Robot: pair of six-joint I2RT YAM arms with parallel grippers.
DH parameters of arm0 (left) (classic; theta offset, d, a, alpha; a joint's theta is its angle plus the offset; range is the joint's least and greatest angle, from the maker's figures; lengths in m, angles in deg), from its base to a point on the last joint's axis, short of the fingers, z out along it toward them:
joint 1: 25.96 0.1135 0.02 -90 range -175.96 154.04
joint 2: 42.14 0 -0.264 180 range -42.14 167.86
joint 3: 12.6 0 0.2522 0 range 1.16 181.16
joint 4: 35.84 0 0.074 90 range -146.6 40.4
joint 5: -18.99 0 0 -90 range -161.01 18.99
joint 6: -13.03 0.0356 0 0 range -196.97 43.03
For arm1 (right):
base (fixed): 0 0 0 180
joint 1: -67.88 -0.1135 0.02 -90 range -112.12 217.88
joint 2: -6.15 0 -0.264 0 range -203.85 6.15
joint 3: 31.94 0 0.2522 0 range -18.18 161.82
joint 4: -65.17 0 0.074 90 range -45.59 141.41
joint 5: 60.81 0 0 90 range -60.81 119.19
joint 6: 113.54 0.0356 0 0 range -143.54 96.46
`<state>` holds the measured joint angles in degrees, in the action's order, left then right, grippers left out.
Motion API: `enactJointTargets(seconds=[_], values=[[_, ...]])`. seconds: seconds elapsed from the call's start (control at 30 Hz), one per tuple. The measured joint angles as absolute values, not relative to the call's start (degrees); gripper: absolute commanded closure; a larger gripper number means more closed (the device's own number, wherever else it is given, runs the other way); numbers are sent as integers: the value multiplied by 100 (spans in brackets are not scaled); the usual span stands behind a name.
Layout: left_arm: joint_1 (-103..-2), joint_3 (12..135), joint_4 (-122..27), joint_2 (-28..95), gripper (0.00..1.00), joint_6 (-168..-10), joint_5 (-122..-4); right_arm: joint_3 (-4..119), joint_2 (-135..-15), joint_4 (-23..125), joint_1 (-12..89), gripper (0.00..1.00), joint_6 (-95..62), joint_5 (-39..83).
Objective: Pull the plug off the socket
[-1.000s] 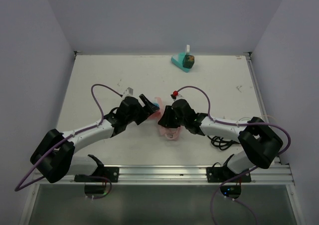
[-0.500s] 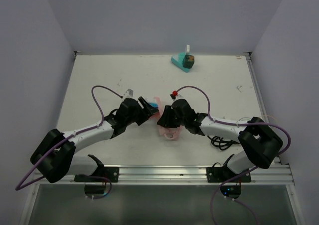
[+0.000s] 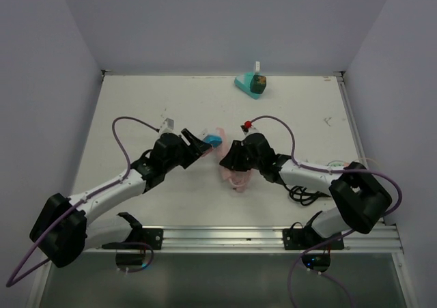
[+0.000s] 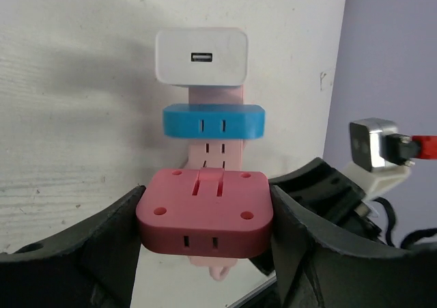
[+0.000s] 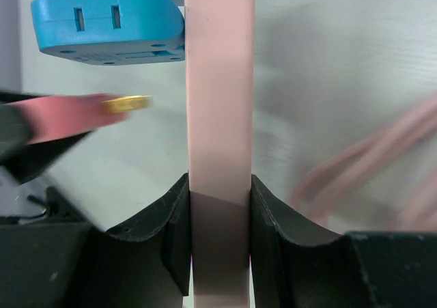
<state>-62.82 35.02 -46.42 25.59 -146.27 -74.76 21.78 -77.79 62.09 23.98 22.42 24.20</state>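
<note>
A pink power strip (image 4: 216,148) carries a white USB charger (image 4: 201,57) at its far end and a blue plug (image 4: 213,120) below that. My left gripper (image 4: 205,216) is shut on a dark red plug (image 4: 203,209), one finger on each side. In the right wrist view this red plug (image 5: 65,115) shows a bare gold prong (image 5: 127,103) and stands apart from the strip (image 5: 218,82). My right gripper (image 5: 218,216) is shut on the strip's edge. In the top view the left gripper (image 3: 198,141) and right gripper (image 3: 229,160) are near each other mid-table.
A teal object (image 3: 250,84) stands at the table's back edge. The strip's pink cord (image 3: 239,182) lies looped under the right arm, and a black cable (image 3: 304,194) lies by the right arm's base. The table's rail (image 3: 225,238) runs along the near edge.
My left arm has drawn back to the left with the red plug, which has come away from the strip. My right gripper has shifted slightly right, still holding the strip.
</note>
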Motion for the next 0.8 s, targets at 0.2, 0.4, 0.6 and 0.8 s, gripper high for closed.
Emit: enactJointTargets(seconds=[0.2, 0.4, 0.6, 0.8], values=[[-6006, 3828, -5151, 1995, 100, -14596, -7563, 1936, -7823, 5789, 2979, 100, 2167, 3010], [-5843, 4200, -5453, 1870, 100, -14373, -7522, 1964, -7836, 5649, 2968, 100, 1995, 3112], [-4973, 4285, -5665, 1951, 100, -13713, -7452, 2187, -7397, 5142, 2964, 100, 1599, 3196], [-4352, 4547, -5724, 2834, 100, -12933, -8110, 2500, -6800, 4657, 2964, 100, 1016, 3359]])
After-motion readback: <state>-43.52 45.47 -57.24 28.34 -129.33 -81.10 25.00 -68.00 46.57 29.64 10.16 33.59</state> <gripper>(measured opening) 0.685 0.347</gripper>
